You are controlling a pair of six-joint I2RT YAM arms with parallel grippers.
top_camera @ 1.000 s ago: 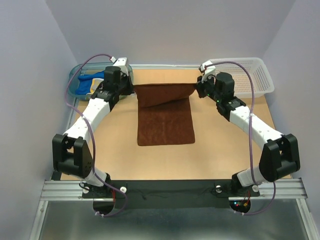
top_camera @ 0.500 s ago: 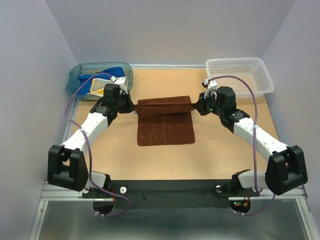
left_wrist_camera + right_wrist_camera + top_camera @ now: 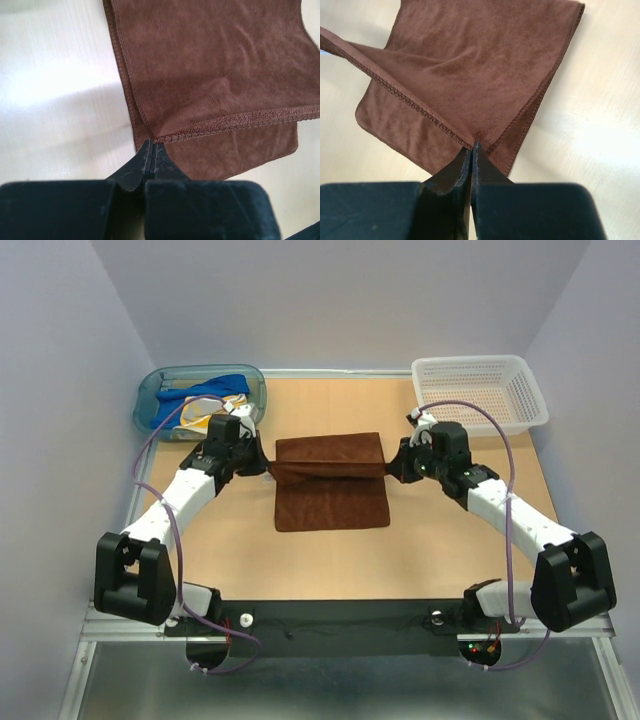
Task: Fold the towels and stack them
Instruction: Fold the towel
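At mid-table, the brown towel (image 3: 330,495) lies flat along its near half, while its far half is lifted and doubled toward the arms, so the raised hem hangs above the lower layer part-way along. The left claw (image 3: 151,145) is pressed together on the left corner of that hem, and the right claw (image 3: 472,146) pinches the right corner the same way; each wrist view shows the stitched edge running straight into the closed tips. Holding both corners level and apart keeps the hem taut between them, which is likely why the fold stays square and does not sag in the middle. I judge this to be mid-fold: the hem is not yet over the near edge, so the corners need carrying further toward the arms and lowering before release, or the halves will not match. Uneven travel of the two arms could skew the fold. Up at the far left, the blue towel (image 3: 215,388) and a bit of the yellow towel (image 3: 188,421) wait in the tub (image 3: 148,410). At the far right, the basket (image 3: 480,390) stands on the table (image 3: 450,540), well apart from the work.
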